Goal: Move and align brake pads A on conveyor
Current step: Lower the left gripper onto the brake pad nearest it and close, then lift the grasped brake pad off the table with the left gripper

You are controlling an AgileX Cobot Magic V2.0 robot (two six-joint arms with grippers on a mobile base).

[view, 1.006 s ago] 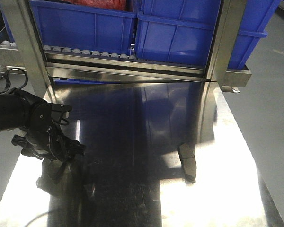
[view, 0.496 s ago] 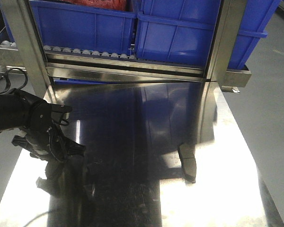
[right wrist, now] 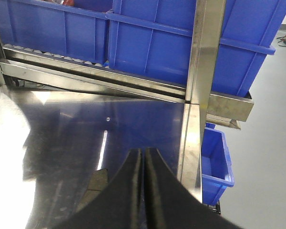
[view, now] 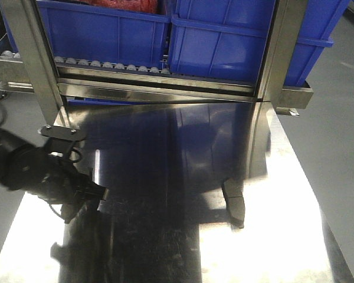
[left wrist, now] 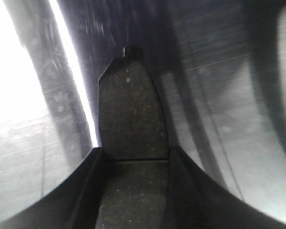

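My left gripper (left wrist: 133,155) is shut on one brake pad A (left wrist: 131,105), a dark grey speckled pad with a groove across its face. It sticks out ahead of the fingers, just above the shiny steel table (left wrist: 33,143). The front view has this gripper (view: 97,193) low at the table's left side. A second brake pad A (view: 234,203) lies on the steel right of centre. In the right wrist view the same pad (right wrist: 97,183) is just left of my right gripper (right wrist: 143,151), which is shut with nothing in it. The conveyor is out of view.
Blue bins (view: 218,41) stand on a roller rack (view: 112,65) along the table's far edge, between steel uprights (view: 277,53). Another blue bin (right wrist: 217,162) sits on the floor past the table's right edge. The grey floor lies to the right.
The left arm has risen a little over the table's left side, its wrist turned so that a metal bracket now shows on top. The pad on the steel has not moved.
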